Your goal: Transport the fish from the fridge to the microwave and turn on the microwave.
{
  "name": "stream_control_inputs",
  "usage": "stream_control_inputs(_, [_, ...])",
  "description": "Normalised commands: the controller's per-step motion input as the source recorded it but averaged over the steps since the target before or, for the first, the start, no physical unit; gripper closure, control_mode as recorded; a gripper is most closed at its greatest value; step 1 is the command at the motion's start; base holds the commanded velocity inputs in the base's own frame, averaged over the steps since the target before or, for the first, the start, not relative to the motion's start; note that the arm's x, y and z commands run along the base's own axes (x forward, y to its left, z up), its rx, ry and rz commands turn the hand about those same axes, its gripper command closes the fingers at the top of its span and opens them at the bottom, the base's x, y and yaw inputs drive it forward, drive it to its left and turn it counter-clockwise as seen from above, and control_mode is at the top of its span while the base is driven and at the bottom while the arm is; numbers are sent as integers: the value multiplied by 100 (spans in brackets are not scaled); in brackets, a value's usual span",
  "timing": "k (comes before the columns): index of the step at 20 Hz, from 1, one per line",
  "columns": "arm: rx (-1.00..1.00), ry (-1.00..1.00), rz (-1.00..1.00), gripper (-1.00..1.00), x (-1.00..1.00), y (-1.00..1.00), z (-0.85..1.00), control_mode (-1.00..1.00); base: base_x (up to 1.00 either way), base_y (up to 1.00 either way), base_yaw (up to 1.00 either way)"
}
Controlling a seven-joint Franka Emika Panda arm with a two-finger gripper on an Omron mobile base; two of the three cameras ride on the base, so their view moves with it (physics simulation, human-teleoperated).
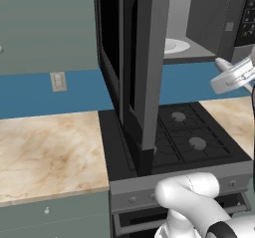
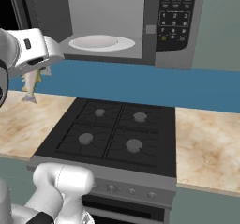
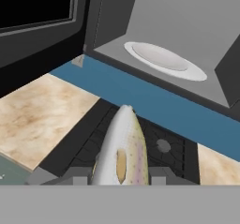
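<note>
Fish (image 3: 123,148): nearest my hand camera, clamped in my gripper (image 3: 119,174).
Microwave (image 2: 140,21): door open, plate on the turntable (image 2: 102,42).
Risk: I may clip the cavity lip, knocking the fish loose.

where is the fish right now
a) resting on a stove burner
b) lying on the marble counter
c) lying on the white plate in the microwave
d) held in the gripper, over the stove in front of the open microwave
d: the fish hangs clamped in the gripper above the stove, and the turntable in the open microwave has a plate on it.
</note>
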Motion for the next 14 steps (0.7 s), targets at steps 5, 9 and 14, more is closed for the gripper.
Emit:
stream_control_inputs(5, [1,0,0,100,53,-8,0,-100,0,0,0])
stream_control_inputs(9, [2,1,0,100,52,-15,0,-100,0,0,0])
stream_control_inputs(14, [1,4,0,100,50,-12,0,-100,0,0,0])
